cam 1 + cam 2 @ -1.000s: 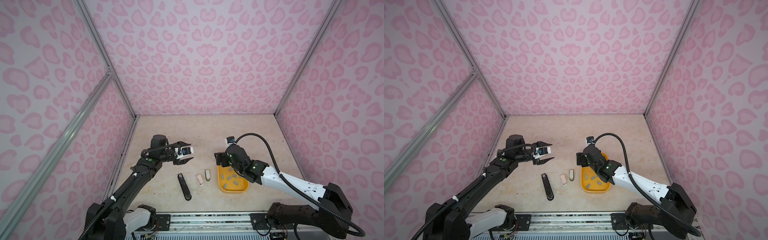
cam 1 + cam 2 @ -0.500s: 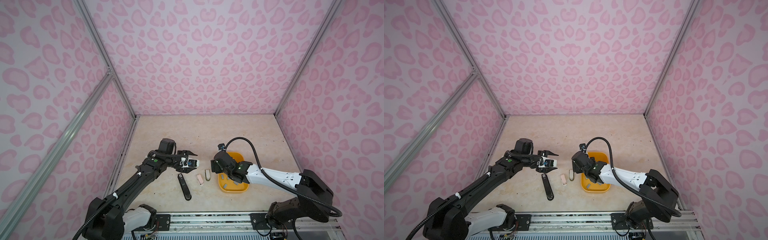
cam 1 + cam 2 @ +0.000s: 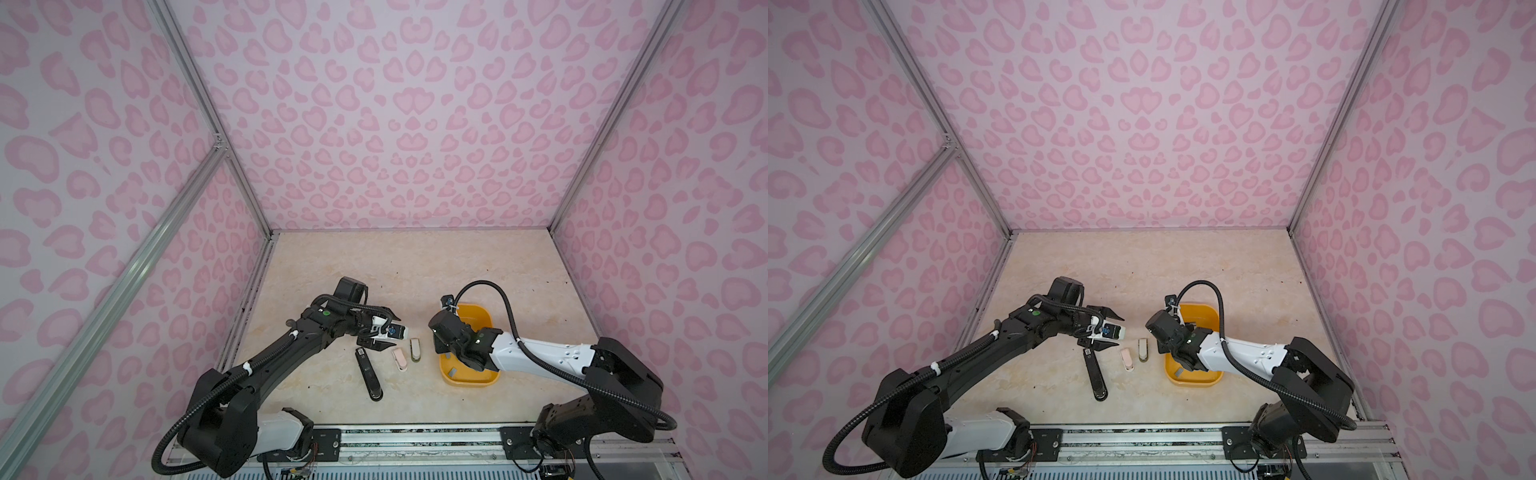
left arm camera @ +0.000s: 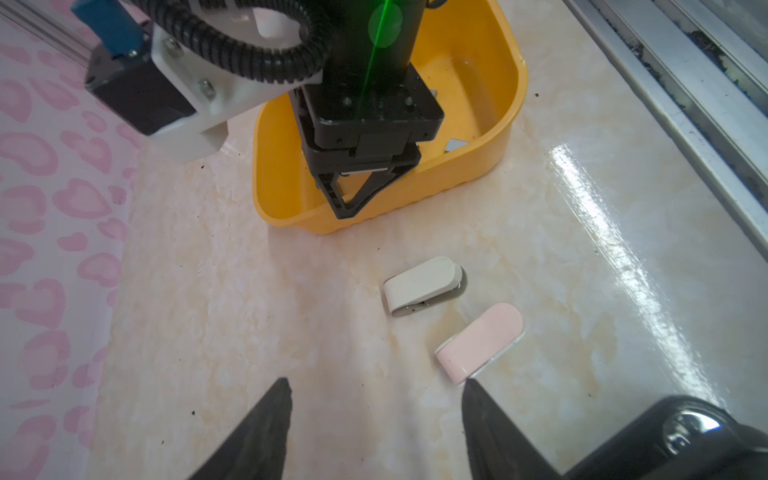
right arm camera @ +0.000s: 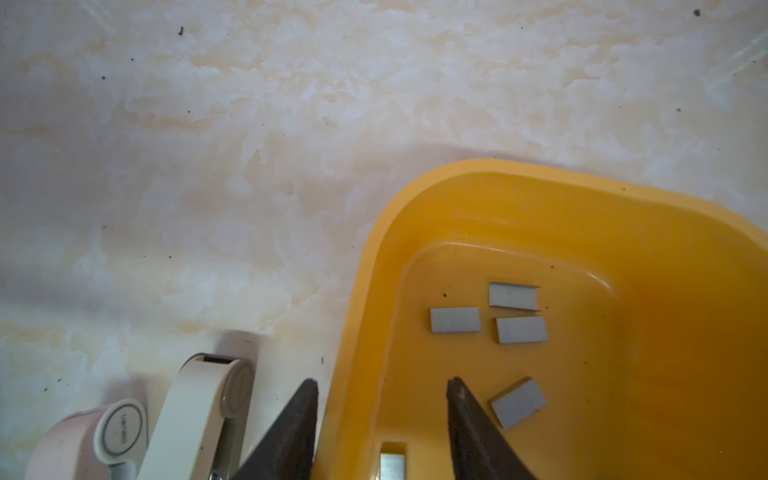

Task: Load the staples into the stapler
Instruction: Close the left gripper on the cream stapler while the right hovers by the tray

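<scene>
Several grey staples [image 5: 455, 320] lie in a yellow tray [image 5: 540, 174]; one more strip [image 5: 392, 463] leans on its inner wall. My right gripper [image 5: 381, 380] is open and straddles the tray's left wall, one finger outside and one inside. That strip lies between its fingers. A long black stapler [image 3: 368, 374] lies left of a pink stapler [image 3: 400, 359] and a beige stapler [image 3: 414, 349]. My left gripper [image 4: 376, 384] hovers open and empty over the table, one fingertip beside the pink stapler [image 4: 480, 340].
The tray [image 3: 478, 380] sits right of the small staplers, near the front rail. The right arm's cable loops over its far rim. Pink patterned walls close the table on three sides, and a metal rail runs along the front edge.
My left gripper has moved right and nearer, over the far end of the black stapler. My right gripper has dropped onto the tray's left wall and its jaws have narrowed.
</scene>
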`<state>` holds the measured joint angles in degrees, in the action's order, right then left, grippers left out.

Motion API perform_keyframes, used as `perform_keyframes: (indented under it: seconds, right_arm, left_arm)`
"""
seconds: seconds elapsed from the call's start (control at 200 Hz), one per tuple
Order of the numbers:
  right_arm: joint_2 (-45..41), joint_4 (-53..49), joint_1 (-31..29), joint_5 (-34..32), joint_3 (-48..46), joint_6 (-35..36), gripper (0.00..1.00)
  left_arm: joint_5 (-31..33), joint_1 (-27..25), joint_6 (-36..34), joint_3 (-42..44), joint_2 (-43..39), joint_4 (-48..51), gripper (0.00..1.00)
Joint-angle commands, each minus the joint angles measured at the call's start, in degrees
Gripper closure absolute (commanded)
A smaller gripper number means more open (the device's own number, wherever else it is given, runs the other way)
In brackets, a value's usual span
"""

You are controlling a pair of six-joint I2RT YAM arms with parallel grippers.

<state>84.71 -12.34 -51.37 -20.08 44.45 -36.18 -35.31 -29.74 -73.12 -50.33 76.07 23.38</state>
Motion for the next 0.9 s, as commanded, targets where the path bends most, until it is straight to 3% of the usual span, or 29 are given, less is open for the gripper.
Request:
perform_keyframes:
  seconds: [0.0, 0.11, 0.23, 0.37, 0.47, 0.745, 0.895]
  right_arm:
    - [-0.92, -0.78, -0.08, -2.01, -0.69, 1.0, 0.6]
    - [-2.44, -1.39, -0.08, -2.51, -0.92, 2.1, 0.66]
    - [-5.72, -1.22, -0.12, -1.93, -1.91, 2.35, 0.66]
    - [-16.47, -0.24, -0.13, -0.36, -5.6, 0.54, 0.55]
    - [-27.32, 0.83, -0.11, 1.81, -8.88, -1.62, 0.41]
    - [-51.96, 3.8, -0.18, 16.64, -11.19, -2.1, 0.32]
    - [-55.93, 7.36, -0.39, 22.45, -12.46, -3.58, 0.28]
  left_arm:
    - [4.67, -1.89, -1.78, -3.57, 2.7, 5.94, 0.34]
    - [7.03, -3.35, -2.93, -6.81, 5.19, 8.54, 0.34]
    - [7.28, -4.42, -4.37, -8.37, 6.81, 8.93, 0.34]
    - [10.62, -6.68, -8.42, -8.38, 9.11, 9.17, 0.34]
    - [12.11, -7.65, -10.08, -9.83, 11.66, 9.23, 0.34]
    - [16.9, -10.59, -17.91, -13.35, 17.75, 9.33, 0.33]
    - [19.12, -12.36, -20.03, -15.17, 21.58, 9.36, 0.33]
